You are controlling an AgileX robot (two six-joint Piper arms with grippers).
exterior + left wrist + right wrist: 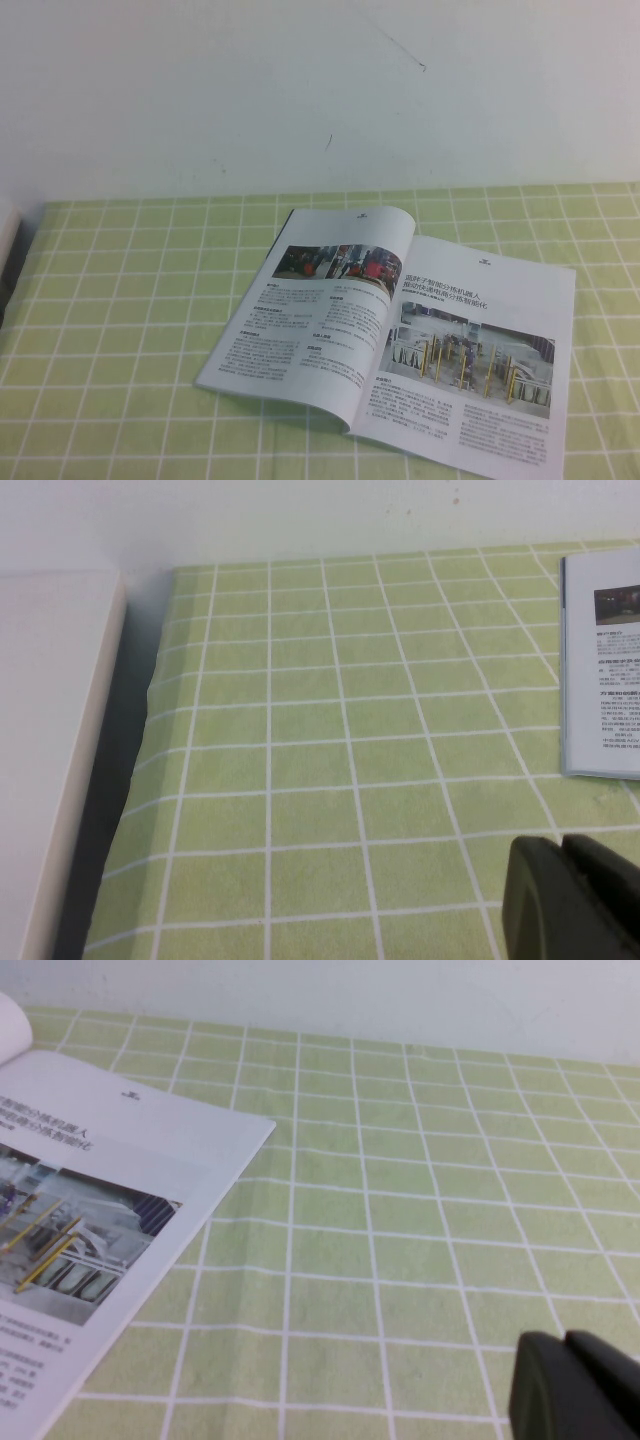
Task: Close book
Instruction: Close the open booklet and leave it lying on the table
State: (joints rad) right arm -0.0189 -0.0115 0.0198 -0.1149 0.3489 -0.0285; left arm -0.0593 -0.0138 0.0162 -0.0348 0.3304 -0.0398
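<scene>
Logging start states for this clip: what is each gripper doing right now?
Left gripper: shut, empty, over the tablecloth left of the book.
Right gripper: shut, empty, over the tablecloth right of the book.

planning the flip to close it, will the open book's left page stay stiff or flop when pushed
Likely floppy: the book looks thin, soft-covered, its left page arching near the spine. Probably light, so it may slide on the cloth rather than fold. The left tool sits off its left edge, the right tool off its right, neither touching.
</scene>
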